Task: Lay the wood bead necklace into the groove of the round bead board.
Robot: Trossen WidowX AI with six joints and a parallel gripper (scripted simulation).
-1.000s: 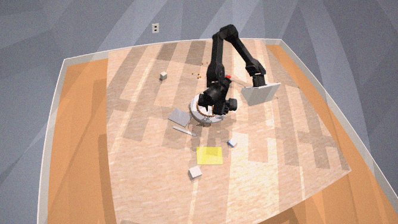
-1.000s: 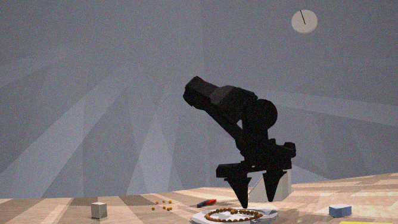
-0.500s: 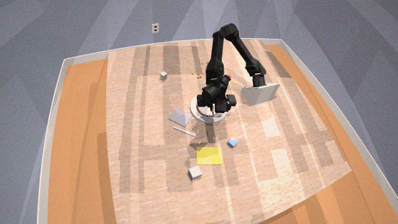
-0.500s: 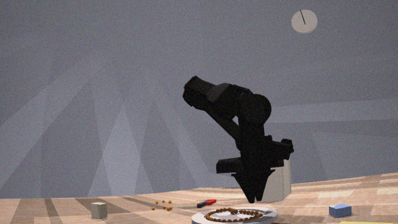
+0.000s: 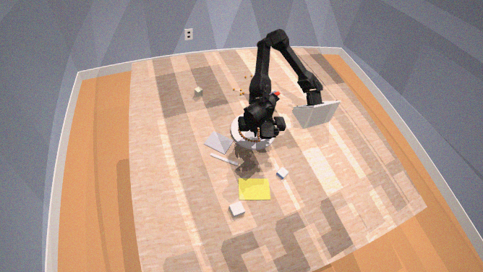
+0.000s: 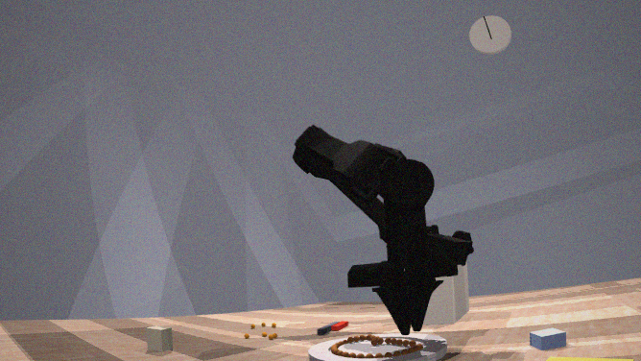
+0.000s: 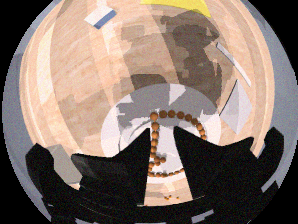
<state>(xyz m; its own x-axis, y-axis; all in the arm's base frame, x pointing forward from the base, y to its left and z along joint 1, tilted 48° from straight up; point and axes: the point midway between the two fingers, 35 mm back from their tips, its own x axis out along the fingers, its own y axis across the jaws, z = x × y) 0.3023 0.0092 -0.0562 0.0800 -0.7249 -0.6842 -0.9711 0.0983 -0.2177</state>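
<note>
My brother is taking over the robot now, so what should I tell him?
Gripper: fingers nearly shut, holding nothing, hanging just above the board.
Necklace: lying as a loop on the board.
Done: the necklace is on the board and let go.
Left: check that every bead sits in the groove. In the wrist view one strand seems to cut across the middle, so it may need a nudge.

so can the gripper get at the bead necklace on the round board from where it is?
Probably yes. The gripper hangs point-down just above the necklace on the board, with nothing between them. Its fingers stand nearly together and hold nothing, so it could nudge the beads, but would need to open to grasp.
</note>
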